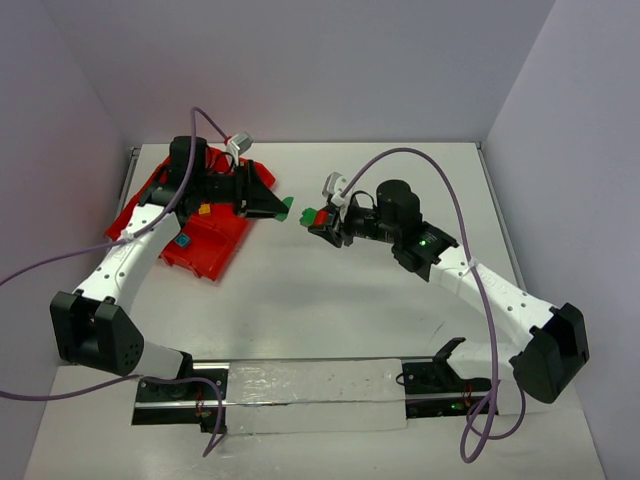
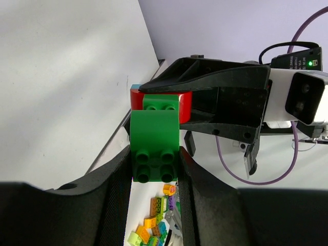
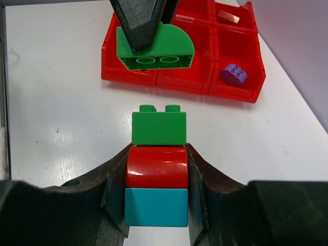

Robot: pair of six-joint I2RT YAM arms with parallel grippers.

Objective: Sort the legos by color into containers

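Observation:
My left gripper [image 2: 155, 169] is shut on a green curved brick [image 2: 155, 146], held in the air just right of the red tray [image 1: 222, 252]. My right gripper [image 3: 157, 174] is shut on the red brick [image 3: 157, 166] of a stack, with a green brick [image 3: 158, 127] on its outer end and a cyan brick [image 3: 156, 206] on its inner end. The two grippers [image 1: 280, 207] [image 1: 318, 220] face each other, a small gap between their bricks. The tray's compartments hold a purple brick [image 3: 234, 75], a yellow one [image 1: 203, 210] and a cyan one [image 1: 183, 240].
The tray [image 3: 184, 84] lies at the table's back left, under my left arm. Several small coloured bricks [image 2: 156, 220] show low between my left fingers [image 2: 115, 195]. Walls close the table on the left, back and right. A rail with a translucent sheet [image 1: 310, 385] runs along the near edge.

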